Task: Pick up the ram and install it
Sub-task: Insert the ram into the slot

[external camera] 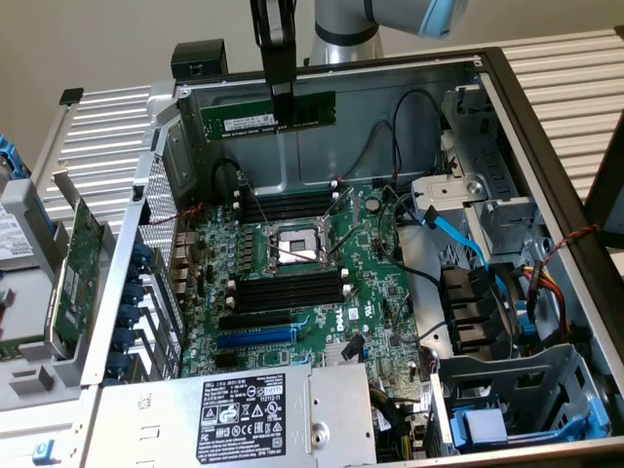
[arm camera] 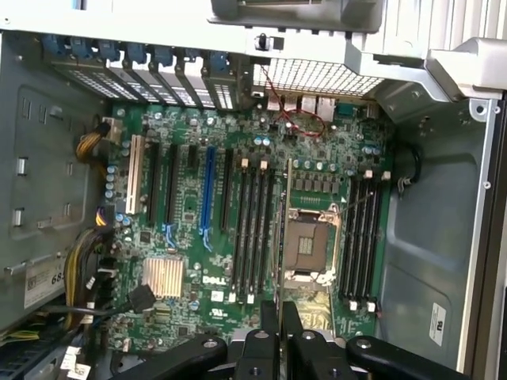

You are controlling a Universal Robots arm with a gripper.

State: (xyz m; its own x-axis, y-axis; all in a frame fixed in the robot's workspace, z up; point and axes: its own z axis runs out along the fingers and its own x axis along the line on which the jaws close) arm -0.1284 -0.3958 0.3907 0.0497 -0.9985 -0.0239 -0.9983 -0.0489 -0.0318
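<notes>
- Pick-up is done: the gripper [external camera: 282,97] is clamped on the ram [external camera: 234,122], pinching its top edge near mid-length. The stick hangs level.
- The ram is in the air over the open computer case [external camera: 546,185], near its far wall and well clear of the motherboard [external camera: 380,302].
- In the wrist view the ram [arm camera: 284,229] shows edge-on as a thin line running out from the gripper [arm camera: 280,336]. It lies over the CPU socket [arm camera: 310,241], roughly parallel to the slots.
- Both banks of memory slots [external camera: 290,290] look empty.
- Judgement: roughly halfway. The stick is not yet seated in a slot.
</notes>
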